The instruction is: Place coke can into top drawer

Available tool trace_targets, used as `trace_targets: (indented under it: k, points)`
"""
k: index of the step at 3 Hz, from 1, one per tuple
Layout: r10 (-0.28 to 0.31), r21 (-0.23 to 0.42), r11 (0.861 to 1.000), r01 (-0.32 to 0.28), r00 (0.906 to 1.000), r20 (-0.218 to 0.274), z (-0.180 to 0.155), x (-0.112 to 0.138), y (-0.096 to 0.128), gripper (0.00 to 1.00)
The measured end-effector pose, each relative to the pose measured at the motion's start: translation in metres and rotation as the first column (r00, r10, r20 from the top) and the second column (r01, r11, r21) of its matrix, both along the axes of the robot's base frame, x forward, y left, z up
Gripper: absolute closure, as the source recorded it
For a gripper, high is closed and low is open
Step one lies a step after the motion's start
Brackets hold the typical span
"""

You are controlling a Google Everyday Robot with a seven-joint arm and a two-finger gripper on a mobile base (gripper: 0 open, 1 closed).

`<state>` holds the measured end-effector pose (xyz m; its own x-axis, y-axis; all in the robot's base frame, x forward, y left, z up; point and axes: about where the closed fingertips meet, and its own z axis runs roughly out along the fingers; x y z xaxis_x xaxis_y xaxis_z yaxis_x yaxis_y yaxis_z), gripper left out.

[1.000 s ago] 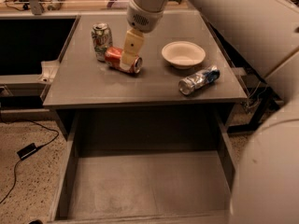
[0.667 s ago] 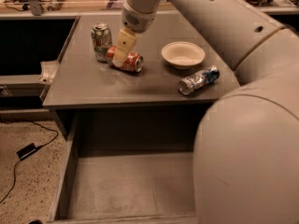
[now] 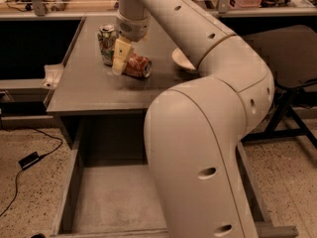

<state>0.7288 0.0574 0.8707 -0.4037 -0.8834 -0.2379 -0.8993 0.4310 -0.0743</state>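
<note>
The coke can [image 3: 138, 66] lies on its side on the cabinet top [image 3: 84, 90], red-orange with white lettering, its silver end facing right. My gripper [image 3: 120, 59] hangs from the arm directly at the can's left end, touching or almost touching it. The top drawer [image 3: 109, 197] is pulled open below the cabinet top, grey with a scuffed flat bottom and nothing showing in it. My arm's big elbow covers its right half.
A green-and-white can [image 3: 106, 42] stands upright just behind and left of the gripper. A white bowl [image 3: 179, 59] shows partly behind the arm on the right. A black cable and adapter [image 3: 29, 158] lie on the floor at left. A chair [image 3: 285, 58] stands at right.
The gripper has shifted slightly left along the coke can toward its left end. The arm's elbow now fills the foreground and hides the blue-and-silver can and part of the bowl.
</note>
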Motion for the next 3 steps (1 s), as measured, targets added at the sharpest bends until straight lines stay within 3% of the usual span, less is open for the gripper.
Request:
trace_targets:
  k: [2,3]
  points:
    - [0.087,0.039,0.996,-0.086,0.9951,-0.046,-0.017,-0.013,0.014,0.47]
    - [0.191,0.114,0.975,-0.188,0.9816,-0.01,-0.004,-0.03,0.023,0.72]
